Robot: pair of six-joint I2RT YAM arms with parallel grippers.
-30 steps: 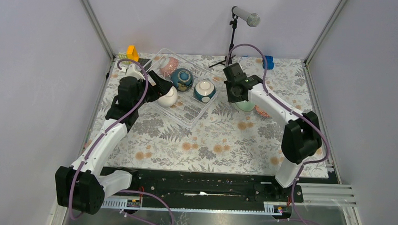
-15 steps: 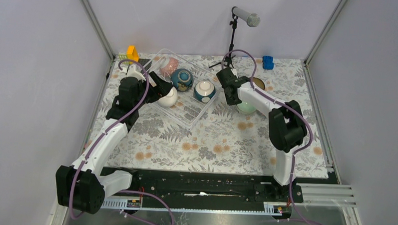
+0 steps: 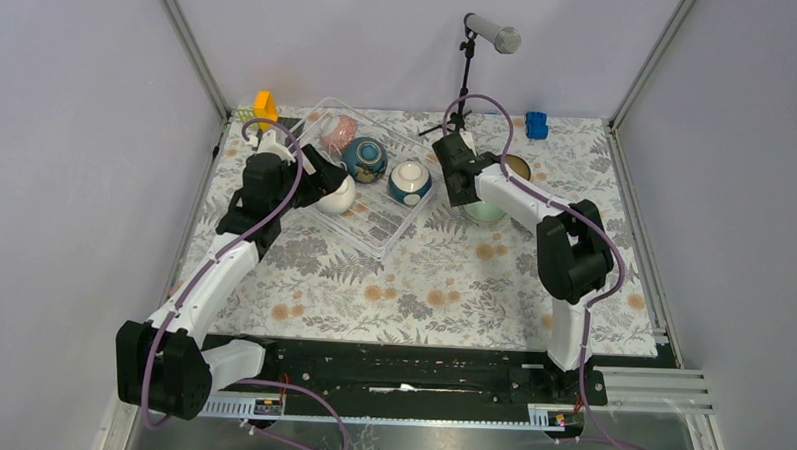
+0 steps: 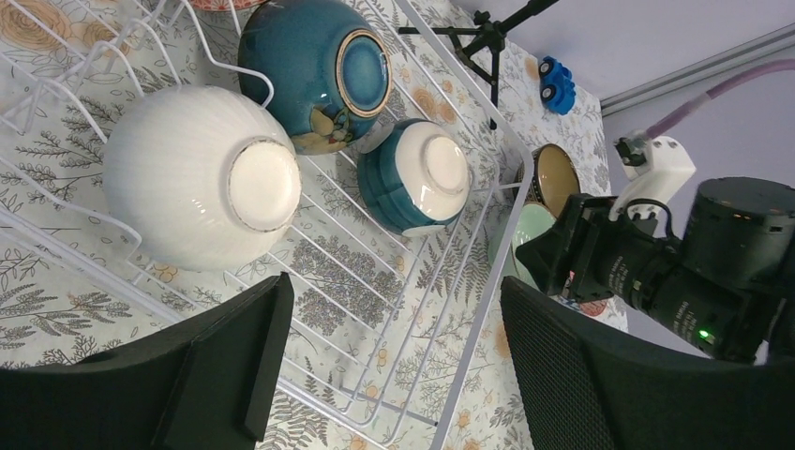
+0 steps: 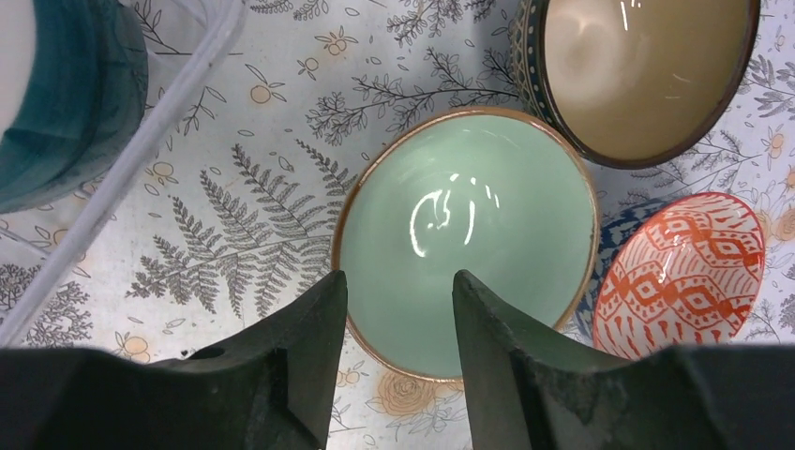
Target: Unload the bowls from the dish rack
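Observation:
The clear dish rack (image 3: 380, 222) holds a white bowl (image 3: 337, 195), a dark teal bowl (image 3: 364, 159), a blue-white bowl (image 3: 410, 182) and a pink bowl (image 3: 336, 133). My left gripper (image 3: 324, 177) is open and empty beside the white bowl (image 4: 202, 178), with the rack's ribs (image 4: 375, 281) below its jaws (image 4: 394, 309). My right gripper (image 5: 398, 281) is open and empty just above the near rim of a pale green bowl (image 5: 469, 216) on the table. A brown bowl (image 5: 637, 66) and a red patterned bowl (image 5: 680, 272) stand beside it.
A microphone stand (image 3: 467, 77) stands behind the rack. An orange block (image 3: 266, 105) is at the back left and a blue toy (image 3: 537, 124) at the back right. The rack's rim (image 5: 141, 150) lies just left of my right gripper. Cage walls close in the sides.
My right gripper has come down a little, still over the pale green bowl. My left arm has barely moved.

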